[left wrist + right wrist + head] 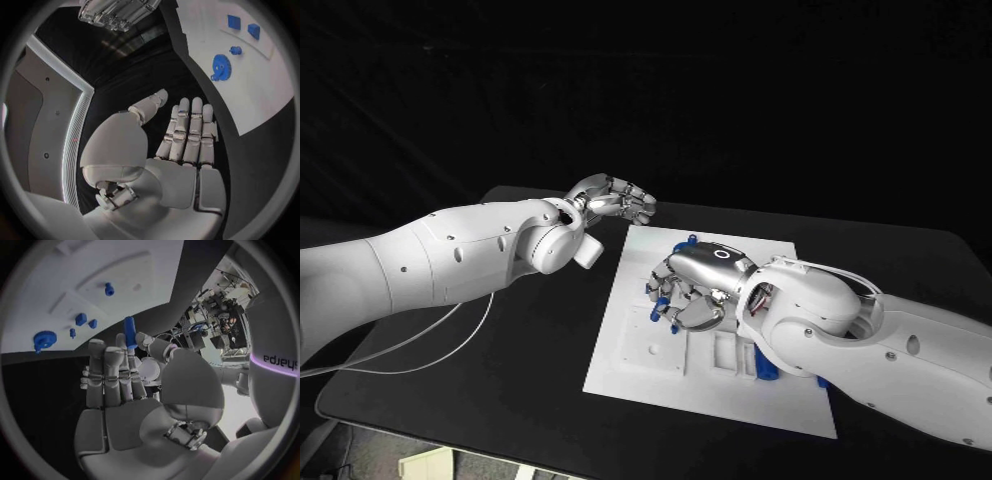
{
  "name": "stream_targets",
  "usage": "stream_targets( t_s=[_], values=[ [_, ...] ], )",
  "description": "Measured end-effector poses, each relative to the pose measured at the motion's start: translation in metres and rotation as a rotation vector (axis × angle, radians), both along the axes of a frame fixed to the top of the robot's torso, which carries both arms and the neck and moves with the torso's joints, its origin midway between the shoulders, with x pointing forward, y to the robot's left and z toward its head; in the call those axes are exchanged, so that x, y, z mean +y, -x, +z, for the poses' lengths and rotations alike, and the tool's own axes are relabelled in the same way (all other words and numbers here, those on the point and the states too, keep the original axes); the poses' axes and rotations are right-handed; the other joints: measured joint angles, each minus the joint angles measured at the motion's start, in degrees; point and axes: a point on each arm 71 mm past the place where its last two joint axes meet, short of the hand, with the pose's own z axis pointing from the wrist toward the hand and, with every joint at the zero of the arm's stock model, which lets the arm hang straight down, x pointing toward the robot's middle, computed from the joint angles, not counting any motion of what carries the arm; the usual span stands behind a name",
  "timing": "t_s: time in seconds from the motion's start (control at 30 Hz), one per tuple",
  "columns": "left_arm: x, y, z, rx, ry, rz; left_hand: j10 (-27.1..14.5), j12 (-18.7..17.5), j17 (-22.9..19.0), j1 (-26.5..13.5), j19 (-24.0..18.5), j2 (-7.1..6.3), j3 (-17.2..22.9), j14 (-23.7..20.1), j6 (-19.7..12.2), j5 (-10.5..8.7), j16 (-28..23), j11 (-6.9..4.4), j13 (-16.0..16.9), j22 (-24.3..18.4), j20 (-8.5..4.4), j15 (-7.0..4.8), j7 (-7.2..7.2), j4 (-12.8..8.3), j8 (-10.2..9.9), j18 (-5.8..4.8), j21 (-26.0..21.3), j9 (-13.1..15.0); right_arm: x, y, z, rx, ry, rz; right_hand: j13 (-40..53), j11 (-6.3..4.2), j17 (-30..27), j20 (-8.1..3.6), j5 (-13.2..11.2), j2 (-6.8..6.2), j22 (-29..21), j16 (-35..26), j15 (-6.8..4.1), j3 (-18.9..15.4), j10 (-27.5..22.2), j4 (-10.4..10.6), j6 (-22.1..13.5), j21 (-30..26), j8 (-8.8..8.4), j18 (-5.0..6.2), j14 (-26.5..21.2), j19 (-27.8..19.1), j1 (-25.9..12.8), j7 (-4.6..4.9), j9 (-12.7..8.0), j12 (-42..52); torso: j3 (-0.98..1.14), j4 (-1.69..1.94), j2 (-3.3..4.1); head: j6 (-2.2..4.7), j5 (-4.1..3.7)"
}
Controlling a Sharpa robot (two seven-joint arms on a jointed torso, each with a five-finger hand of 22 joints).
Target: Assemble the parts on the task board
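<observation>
**Right hand pinches a blue peg above the board**

The right hand (122,390) holds a slim blue peg (130,332) upright between its thumb and fingertips, over the white task board (646,350). Beyond its fingertips, a blue gear (42,340) and small blue pieces lie on the board. The left hand (184,145), fingers curled and holding nothing, hovers just beside the board's edge.
</observation>
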Motion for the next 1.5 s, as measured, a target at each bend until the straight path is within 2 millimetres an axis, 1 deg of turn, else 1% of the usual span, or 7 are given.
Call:
stream_targets(
  t_s=[0.17,0.3,0.4,0.8,1.1,1.23,1.5],
  values=[
    [-0.002,0.000,0.000,0.000,0.001,-0.004,0.0,0.0,0.0,0.0,0.0,0.00,0.0,0.0,0.0,0.00,0.0,0.00,0.0,0.0,0.00,0.00,0.00,0.0,0.0,0.00,0.0,0.0,0.005,0.004,-0.011,0.023,0.003,0.010,0.1,-0.09,0.1,0.00,0.0,0.00,0.0,0.0,0.00,-0.2,-0.1,-0.2,0.0,0.2,-0.01,0.00,0.0,0.0,0.0,0.00,0.1,0.0,0.00,-0.05,0.02,-0.48,0.75],
    [-0.003,0.000,0.000,-0.001,0.002,-0.005,0.0,0.0,0.0,0.0,0.0,0.00,0.0,0.0,0.0,0.00,0.0,0.00,0.0,0.0,0.00,0.00,0.00,0.0,0.0,0.00,0.0,0.0,0.010,0.008,-0.023,0.038,0.023,0.026,0.2,-0.09,0.1,0.00,0.0,0.00,0.0,0.0,0.01,-0.2,-0.1,-0.2,0.0,0.2,-0.08,0.00,0.0,0.0,0.0,0.01,0.2,0.0,0.03,-0.10,0.02,-0.73,1.12],
    [-0.003,0.000,0.000,-0.001,0.002,-0.006,0.0,0.0,0.0,0.0,0.0,0.00,0.0,0.0,0.0,0.00,0.0,0.00,0.0,0.0,0.00,0.00,0.00,0.0,0.0,0.00,-0.2,0.0,0.009,0.008,-0.029,0.043,0.034,0.025,0.4,-0.10,0.1,0.00,0.0,0.00,0.0,0.0,0.01,-0.2,-0.1,-0.2,0.0,0.2,-0.09,0.00,0.0,0.0,0.0,0.01,0.2,0.0,0.07,-0.13,0.02,-0.86,1.32],
    [-0.004,0.000,0.000,0.000,0.002,-0.009,0.0,0.0,0.0,0.0,0.0,0.00,0.0,0.0,0.0,0.00,-0.2,0.00,0.0,0.0,0.00,0.00,0.00,0.0,0.0,0.00,-0.2,0.0,0.009,0.007,-0.043,0.058,0.069,0.020,0.7,-0.18,0.1,0.00,-0.1,0.00,0.0,0.0,0.01,-0.3,0.0,-0.3,0.0,0.2,-0.10,-0.01,0.0,0.0,0.0,0.01,0.2,-0.2,0.08,-0.20,0.00,-1.18,1.51],
    [-0.002,0.000,0.000,0.002,0.000,-0.005,0.0,0.0,0.1,0.0,0.0,0.00,0.0,0.0,0.0,0.00,-0.2,0.00,0.0,0.0,0.00,0.00,0.00,0.0,0.0,0.00,-0.2,0.0,0.009,0.008,-0.044,0.057,0.073,0.022,0.7,-0.10,0.1,0.01,-0.1,0.00,0.0,0.0,0.01,-0.3,0.1,-0.3,0.0,0.2,-0.11,0.00,0.0,0.0,0.0,0.02,0.2,-0.2,0.07,-0.18,-0.01,-1.23,1.51],
    [-0.002,0.000,0.000,0.003,0.000,-0.005,0.0,0.0,0.1,0.0,0.0,0.00,0.0,0.0,0.0,0.00,-0.2,0.00,0.0,0.0,0.00,0.00,0.00,0.0,0.0,0.00,-0.2,0.0,0.008,0.007,-0.044,0.057,0.074,0.020,0.6,-0.09,0.1,0.07,-0.2,0.00,0.0,0.2,0.01,-0.3,0.1,-0.3,0.0,0.2,-0.17,0.00,0.0,0.1,0.0,0.02,0.2,-0.2,0.04,-0.16,-0.01,-1.37,1.64],
    [0.001,0.000,0.000,0.004,-0.001,0.000,0.0,0.0,0.1,0.0,0.0,0.00,0.0,0.0,0.0,0.00,-0.2,0.00,0.0,0.1,0.00,0.00,0.00,0.0,0.0,0.00,-0.2,0.0,0.006,0.008,-0.045,0.059,0.077,0.023,0.6,-0.08,0.2,-0.08,-0.2,0.11,0.0,0.2,0.01,-0.5,0.1,-0.5,0.0,0.2,-0.28,0.00,0.0,0.3,-0.1,0.03,0.3,-0.4,-0.01,-0.16,-0.01,-1.65,1.61]
  ],
)
